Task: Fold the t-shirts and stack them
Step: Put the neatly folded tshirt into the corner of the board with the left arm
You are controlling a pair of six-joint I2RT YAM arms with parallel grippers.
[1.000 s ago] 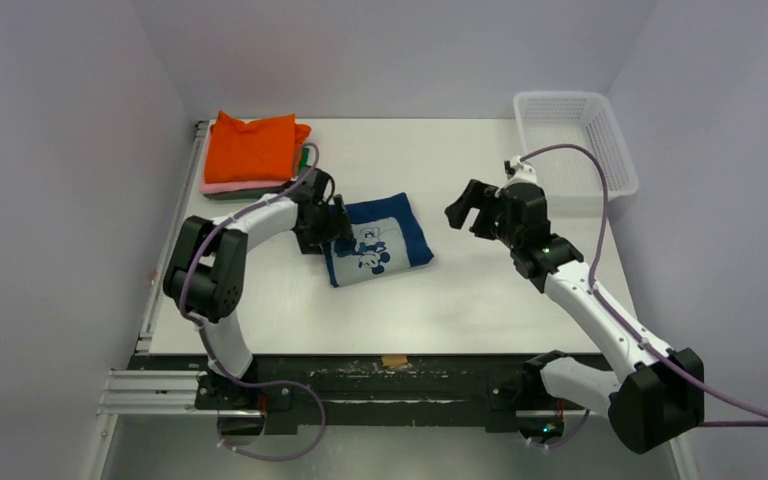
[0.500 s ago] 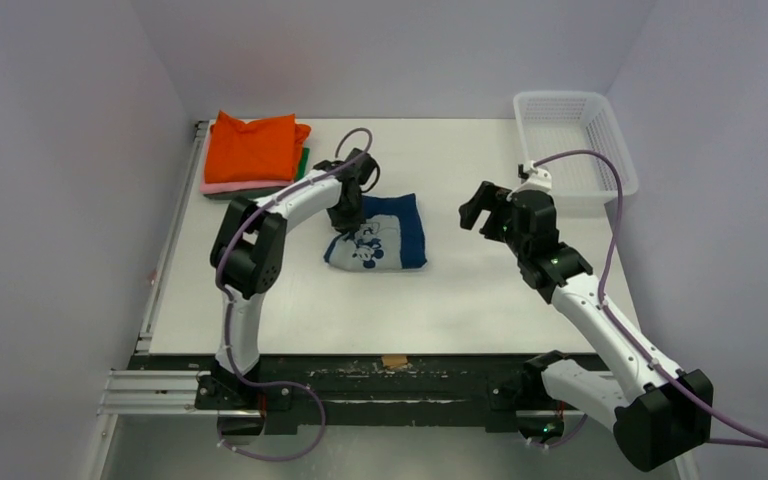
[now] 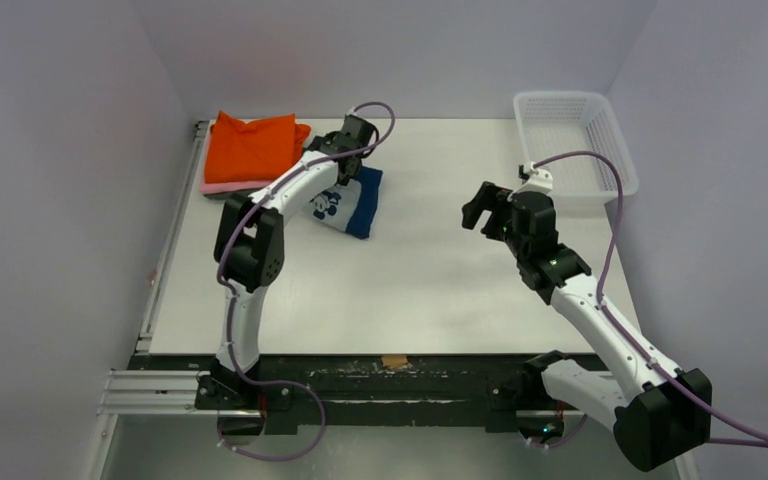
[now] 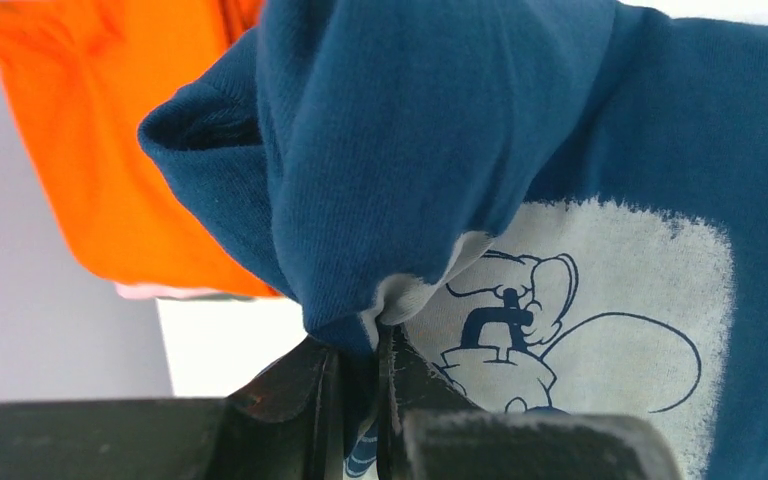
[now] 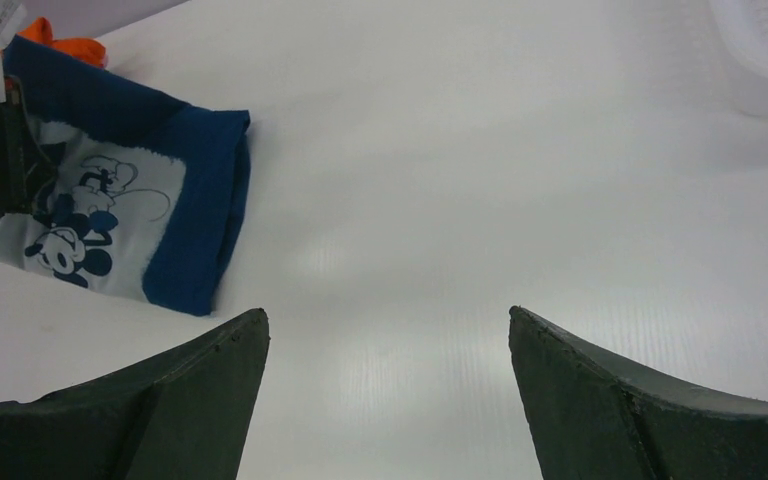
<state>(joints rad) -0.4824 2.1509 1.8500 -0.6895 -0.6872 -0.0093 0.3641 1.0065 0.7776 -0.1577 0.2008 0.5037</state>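
Note:
A folded navy t-shirt [image 3: 352,203] with a white cartoon print hangs partly lifted just right of the stack at the back left. My left gripper [image 3: 341,172] is shut on its bunched edge. In the left wrist view the cloth [image 4: 440,130] is pinched between the closed fingers of that gripper [image 4: 360,345]. The stack has an orange t-shirt [image 3: 252,147] on top and a pink one [image 3: 222,186] under it. My right gripper [image 3: 480,208] hovers open over the table right of centre. Nothing lies between its fingers [image 5: 388,320], and the navy t-shirt [image 5: 200,220] shows at far left.
A white mesh basket [image 3: 600,150] stands at the back right corner, just behind my right arm. Walls close in on the left, back and right. The table's near edge carries the arm rail.
My left gripper has closed on the navy t-shirt and carried it back and left, from the table's middle to beside the orange stack. The right gripper has barely moved.

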